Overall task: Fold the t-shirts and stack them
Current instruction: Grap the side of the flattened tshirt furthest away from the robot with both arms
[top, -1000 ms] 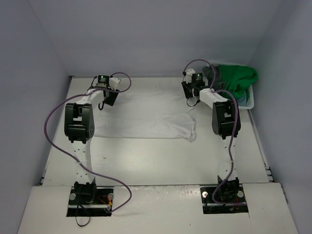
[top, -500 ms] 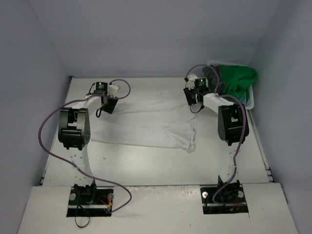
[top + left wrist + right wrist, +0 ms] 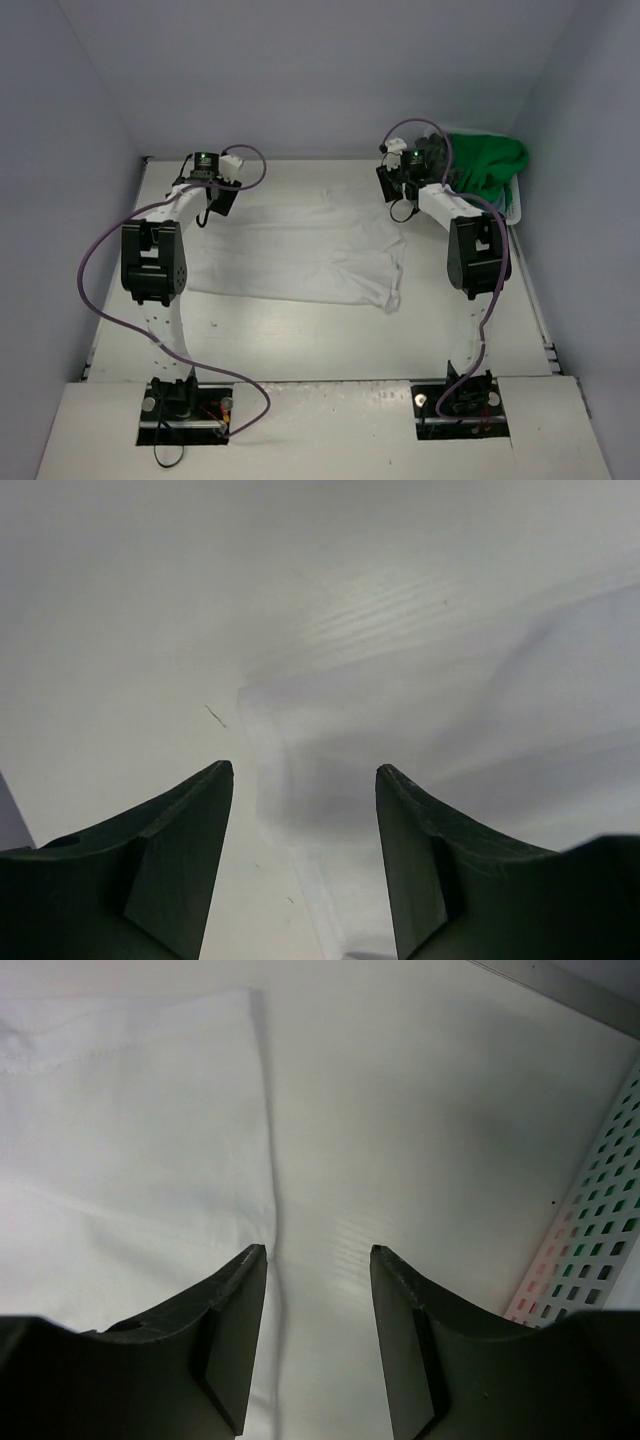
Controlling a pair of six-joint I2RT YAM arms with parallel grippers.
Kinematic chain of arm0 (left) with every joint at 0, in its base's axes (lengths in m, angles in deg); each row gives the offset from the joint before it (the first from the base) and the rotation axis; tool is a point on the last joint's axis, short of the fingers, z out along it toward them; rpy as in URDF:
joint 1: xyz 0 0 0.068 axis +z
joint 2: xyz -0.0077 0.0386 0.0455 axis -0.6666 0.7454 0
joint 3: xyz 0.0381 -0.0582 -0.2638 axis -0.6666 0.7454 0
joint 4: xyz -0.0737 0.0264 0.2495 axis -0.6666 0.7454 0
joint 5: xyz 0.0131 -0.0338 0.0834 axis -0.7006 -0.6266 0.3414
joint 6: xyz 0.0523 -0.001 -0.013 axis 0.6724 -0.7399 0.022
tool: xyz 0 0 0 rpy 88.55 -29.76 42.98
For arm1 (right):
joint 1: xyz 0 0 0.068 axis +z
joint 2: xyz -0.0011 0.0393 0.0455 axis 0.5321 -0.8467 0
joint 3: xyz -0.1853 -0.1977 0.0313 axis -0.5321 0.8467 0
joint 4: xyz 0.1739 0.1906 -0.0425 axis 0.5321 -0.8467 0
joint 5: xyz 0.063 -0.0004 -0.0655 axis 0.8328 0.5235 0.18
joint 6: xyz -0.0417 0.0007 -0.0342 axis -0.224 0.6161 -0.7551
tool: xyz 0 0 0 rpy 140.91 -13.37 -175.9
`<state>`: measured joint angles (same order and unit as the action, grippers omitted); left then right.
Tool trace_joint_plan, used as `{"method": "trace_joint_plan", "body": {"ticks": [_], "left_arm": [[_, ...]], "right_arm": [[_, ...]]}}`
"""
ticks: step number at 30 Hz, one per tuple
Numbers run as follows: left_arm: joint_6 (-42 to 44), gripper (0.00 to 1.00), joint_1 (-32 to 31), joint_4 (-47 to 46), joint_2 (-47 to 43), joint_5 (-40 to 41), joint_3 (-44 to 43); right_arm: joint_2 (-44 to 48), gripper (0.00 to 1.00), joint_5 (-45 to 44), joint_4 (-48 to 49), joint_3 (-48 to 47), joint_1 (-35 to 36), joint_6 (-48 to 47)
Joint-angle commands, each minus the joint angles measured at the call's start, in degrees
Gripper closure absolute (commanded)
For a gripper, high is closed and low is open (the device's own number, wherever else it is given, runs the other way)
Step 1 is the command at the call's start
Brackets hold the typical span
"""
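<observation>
top external, white t-shirt (image 3: 300,250) spread flat

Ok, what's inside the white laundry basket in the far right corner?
A bright green shirt is heaped in the basket, with a dark grey garment at its left edge. Anything beneath them is covered.

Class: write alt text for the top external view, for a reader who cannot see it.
A white t-shirt lies spread on the table, with the left gripper and right gripper over its far corners. At far right, a white basket holds a green shirt and a grey shirt.
</observation>
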<state>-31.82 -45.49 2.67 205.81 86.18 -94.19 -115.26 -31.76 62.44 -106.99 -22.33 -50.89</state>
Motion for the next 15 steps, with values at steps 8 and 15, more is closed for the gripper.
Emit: {"method": "trace_joint_plan", "body": {"ticks": [8,15], "left_arm": [[1.68,0.46,-0.01,2.30,5.77,1.43,-14.09],[2.66,0.46,-0.10,10.82,12.36,-1.03,-23.14]], "right_arm": [[3.76,0.57,2.01,2.00,-0.89,-0.16,0.60],[3.76,0.57,2.18,2.79,0.17,-0.86,0.15]]}}
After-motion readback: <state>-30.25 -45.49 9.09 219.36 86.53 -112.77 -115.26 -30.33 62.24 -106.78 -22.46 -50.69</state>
